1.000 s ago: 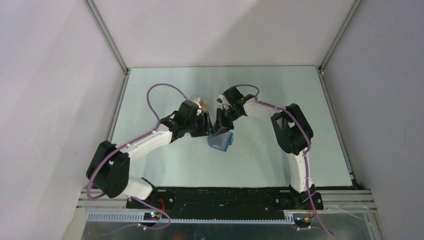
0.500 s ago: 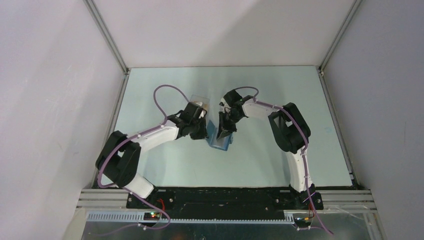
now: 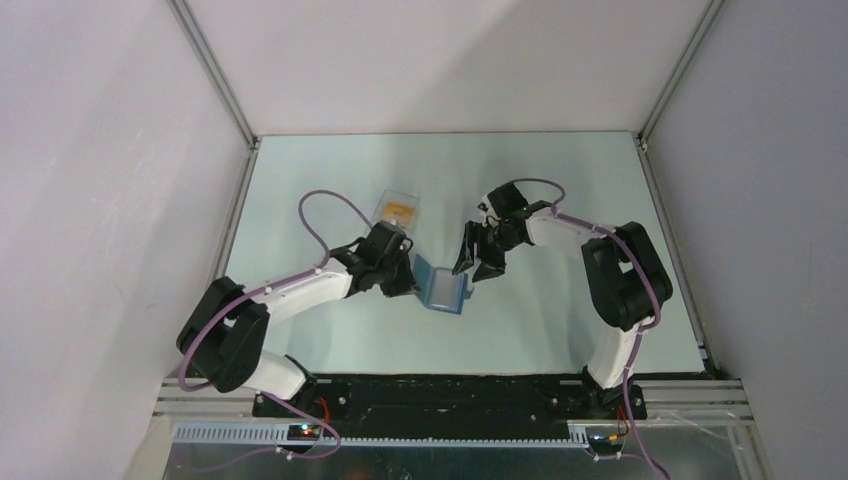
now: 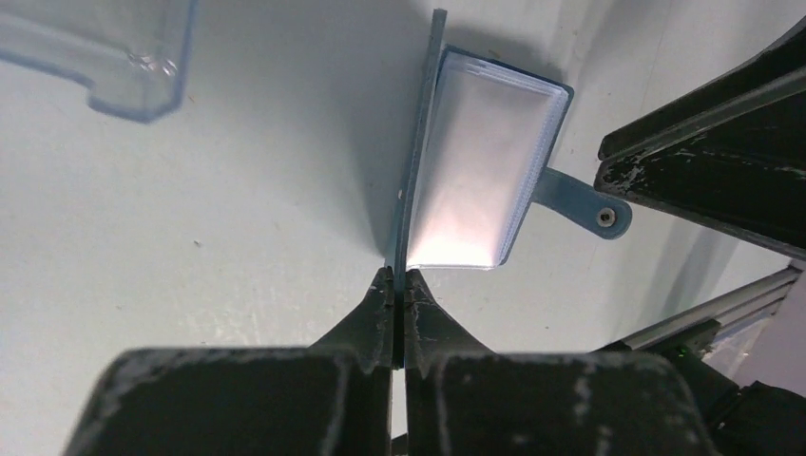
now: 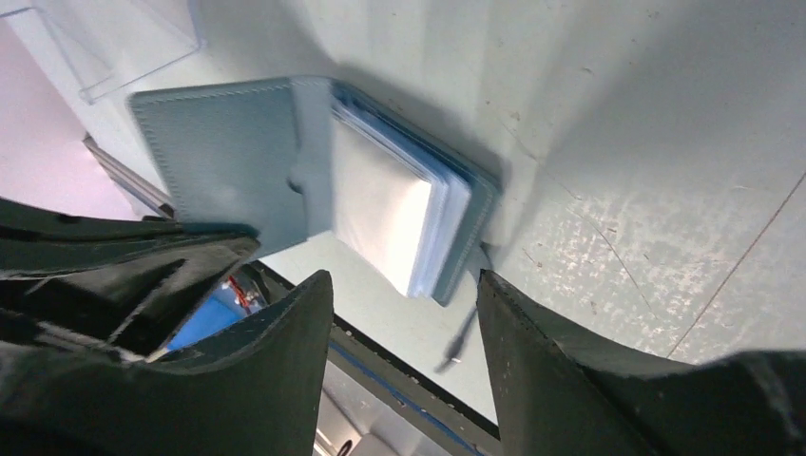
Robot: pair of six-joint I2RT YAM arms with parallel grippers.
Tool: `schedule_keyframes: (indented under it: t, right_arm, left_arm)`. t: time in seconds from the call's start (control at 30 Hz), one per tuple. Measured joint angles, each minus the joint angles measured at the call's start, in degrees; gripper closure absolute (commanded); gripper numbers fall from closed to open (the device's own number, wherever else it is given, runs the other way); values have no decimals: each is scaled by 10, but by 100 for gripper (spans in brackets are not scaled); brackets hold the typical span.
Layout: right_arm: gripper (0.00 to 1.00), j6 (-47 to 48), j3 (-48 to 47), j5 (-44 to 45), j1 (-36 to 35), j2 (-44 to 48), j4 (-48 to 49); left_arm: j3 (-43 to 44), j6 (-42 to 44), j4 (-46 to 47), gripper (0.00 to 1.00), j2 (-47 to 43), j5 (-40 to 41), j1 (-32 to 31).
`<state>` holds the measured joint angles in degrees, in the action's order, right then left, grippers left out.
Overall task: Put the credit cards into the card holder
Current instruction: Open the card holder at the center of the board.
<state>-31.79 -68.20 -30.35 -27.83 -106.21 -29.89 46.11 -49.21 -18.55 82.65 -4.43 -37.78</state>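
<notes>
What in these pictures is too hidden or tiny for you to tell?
- Top view: how many credit cards show through the clear case; too small.
- Left wrist view: the case's far part, cut off by the top edge.
- Wrist views: whether sleeves of the card holder hold cards; glare whitens them.

left end effector (image 4: 398, 290): pinched on upright cover of card holder (image 4: 480, 166) | clear plastic piece (image 4: 114, 66): upper left, apart

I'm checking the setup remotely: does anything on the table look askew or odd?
Only the wallet: one cover stands on edge, pinched in the left tool, while the other half lies flat with its clear sleeves fanned. The right tool hangs open near it. Nothing looks spilled or damaged.
</notes>
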Motion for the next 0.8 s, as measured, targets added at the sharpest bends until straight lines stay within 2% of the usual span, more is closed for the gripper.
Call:
schedule_keyframes:
  t: [0.17,0.5,0.8]
  right_arm:
    - [46,-12,17,-22,5,13,34]
    - [47,-21,20,-28,5,13,43]
    - [48,-21,20,-23,3,-8,40]
  left_arm:
    - [-14,-41,18,100,-2,3,-15]
    - [-48,-106,44,100,-16,24,-26]
    - [-52,-125,56,100,-19,28,-31]
